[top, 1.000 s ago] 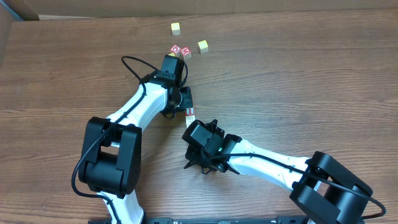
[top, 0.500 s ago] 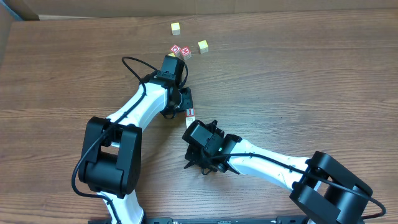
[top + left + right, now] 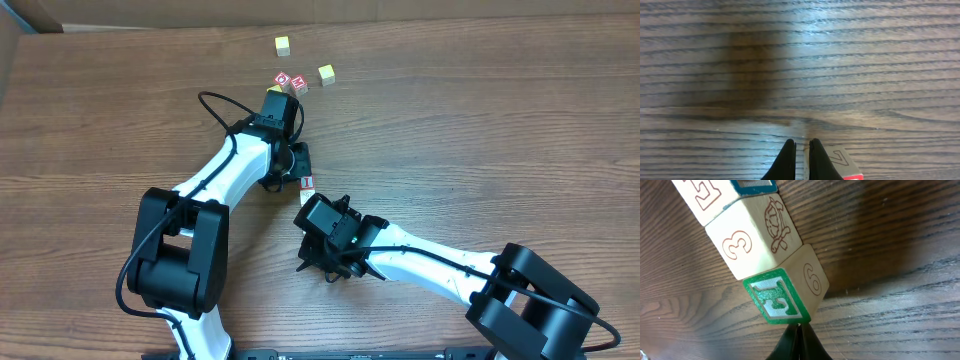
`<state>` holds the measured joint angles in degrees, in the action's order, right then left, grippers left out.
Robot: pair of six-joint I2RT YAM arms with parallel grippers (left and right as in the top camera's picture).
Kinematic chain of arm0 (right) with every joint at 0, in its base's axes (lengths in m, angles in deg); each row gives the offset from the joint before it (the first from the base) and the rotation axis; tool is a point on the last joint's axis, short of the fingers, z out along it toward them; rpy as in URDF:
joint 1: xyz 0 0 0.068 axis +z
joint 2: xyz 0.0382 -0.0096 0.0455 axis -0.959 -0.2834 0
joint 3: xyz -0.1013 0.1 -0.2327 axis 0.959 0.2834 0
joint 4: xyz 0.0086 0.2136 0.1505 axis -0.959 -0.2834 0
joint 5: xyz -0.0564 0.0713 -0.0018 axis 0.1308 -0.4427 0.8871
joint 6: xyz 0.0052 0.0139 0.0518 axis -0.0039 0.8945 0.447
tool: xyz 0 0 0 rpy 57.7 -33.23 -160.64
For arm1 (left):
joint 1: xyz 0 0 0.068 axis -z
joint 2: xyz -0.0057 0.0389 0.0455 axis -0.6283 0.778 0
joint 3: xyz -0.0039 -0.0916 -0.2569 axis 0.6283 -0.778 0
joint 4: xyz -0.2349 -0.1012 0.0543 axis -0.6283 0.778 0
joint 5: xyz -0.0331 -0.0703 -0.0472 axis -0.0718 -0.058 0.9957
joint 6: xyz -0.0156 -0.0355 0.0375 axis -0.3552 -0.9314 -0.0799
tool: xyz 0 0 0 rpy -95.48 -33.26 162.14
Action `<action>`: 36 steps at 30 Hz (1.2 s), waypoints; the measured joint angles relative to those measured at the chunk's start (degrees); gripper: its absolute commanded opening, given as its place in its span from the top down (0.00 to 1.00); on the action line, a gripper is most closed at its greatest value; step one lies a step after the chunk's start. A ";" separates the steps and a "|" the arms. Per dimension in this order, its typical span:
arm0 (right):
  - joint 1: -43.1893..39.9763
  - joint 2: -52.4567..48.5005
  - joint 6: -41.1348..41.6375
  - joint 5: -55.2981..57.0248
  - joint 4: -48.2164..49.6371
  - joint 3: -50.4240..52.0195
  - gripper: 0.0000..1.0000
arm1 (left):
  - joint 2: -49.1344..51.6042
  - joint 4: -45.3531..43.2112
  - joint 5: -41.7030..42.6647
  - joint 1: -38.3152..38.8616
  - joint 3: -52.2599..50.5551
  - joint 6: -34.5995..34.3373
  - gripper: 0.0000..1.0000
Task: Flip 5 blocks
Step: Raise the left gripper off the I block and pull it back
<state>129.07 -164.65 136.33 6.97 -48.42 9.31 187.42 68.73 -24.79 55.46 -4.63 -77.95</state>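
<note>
**Left claw**: clenched, nothing held. The tips are pressed together low over the wooden table.

**Red-and-white block**: lies on the table between the two arms, just beside the left claw's tips. In the left wrist view it is seen at the bottom edge against the outer side of one finger. Whether it touches the finger cannot be told.

**Right claw**: clenched, nothing held. The joined tips are set at the lower corner of the green-faced block. Contact cannot be confirmed.

**Green-faced block:** a white letter is shown on its green face and a 6 on one pale side. It is placed at the near end of a slanting row, touching the next block.

**Pale block**: a 3 and a turtle are printed on it. It sits in the middle of the row.

**Blue-edged block**: at the far end of the row, cut off by the frame.

**Yellow cube** and **second yellow cube**: at the far side of the table, apart.

**Red-faced cubes**: a pair, side by side, near the left arm.
</note>
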 measured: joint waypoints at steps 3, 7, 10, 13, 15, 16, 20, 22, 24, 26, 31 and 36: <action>0.00 0.00 -0.09 -0.96 0.09 0.00 0.96 | 0.00 0.00 -0.22 -0.02 0.00 0.02 0.96; -0.02 0.00 -2.23 -1.97 0.11 -0.09 0.96 | 0.00 0.28 -0.24 -0.63 0.02 0.13 0.96; 0.00 0.13 -6.01 -2.19 -0.39 -0.94 0.96 | 0.00 2.54 -0.22 -2.05 0.35 0.15 0.96; -0.02 1.18 -9.53 -1.51 -3.41 -2.54 0.96 | 0.00 5.40 -0.24 -3.82 2.43 0.15 0.96; -0.02 2.29 -11.13 -0.11 -5.29 -3.15 0.96 | 0.00 8.41 -0.26 -5.11 5.49 0.15 0.96; -0.02 2.80 -11.91 0.44 -5.84 -3.30 0.96 | 0.00 9.90 -0.24 -5.66 7.19 0.15 0.96; -0.04 3.23 -14.43 2.67 -6.29 -3.43 0.96 | -0.02 16.31 -0.24 -7.72 14.78 0.15 0.96; -0.04 3.23 -15.72 3.48 -6.49 -3.43 0.96 | -0.02 19.19 -0.24 -8.52 17.64 0.15 0.96; -0.04 3.23 -17.35 3.89 -6.56 -3.43 0.96 | -0.02 21.64 -0.24 -9.16 19.17 0.15 0.96; -0.04 3.23 -19.61 4.57 -6.67 -3.43 0.96 | -0.02 24.55 -0.42 -9.55 19.54 0.15 0.96; -0.04 3.23 -22.53 7.06 -9.49 -3.45 0.96 | -0.02 29.77 -0.59 -9.90 19.54 0.15 0.96; -0.04 3.23 -23.43 11.80 -9.77 -3.45 0.96 | -0.02 30.75 -0.66 -9.90 19.52 0.15 0.96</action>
<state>129.02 -161.42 112.90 18.78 -58.19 5.85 187.40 99.48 -25.45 45.56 14.89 -77.80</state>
